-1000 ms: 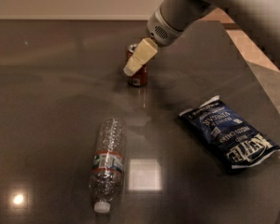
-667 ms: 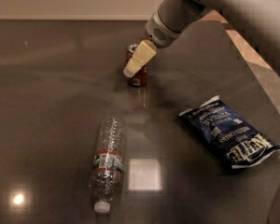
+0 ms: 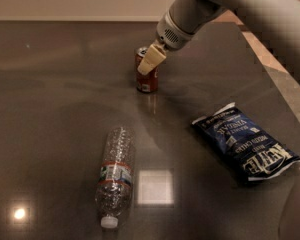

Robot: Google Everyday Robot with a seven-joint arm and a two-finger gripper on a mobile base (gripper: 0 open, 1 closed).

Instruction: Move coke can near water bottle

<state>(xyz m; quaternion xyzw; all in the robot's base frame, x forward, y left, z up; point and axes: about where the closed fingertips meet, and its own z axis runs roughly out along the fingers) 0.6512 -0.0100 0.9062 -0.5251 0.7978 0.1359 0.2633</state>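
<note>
The coke can stands upright on the dark table, towards the back middle. My gripper reaches down from the upper right and sits right at the can's upper part, partly covering it. The water bottle lies on its side at the front, its white cap pointing to the near edge, well apart from the can. The bottle's label band shows around its middle.
A blue chip bag lies on the right side of the table. The table's right edge runs diagonally behind the arm. Bright light reflections show on the tabletop near the bottle.
The gripper has partly closed at the can, so more of the red can shows. The can, bottle and bag stay where they were.
</note>
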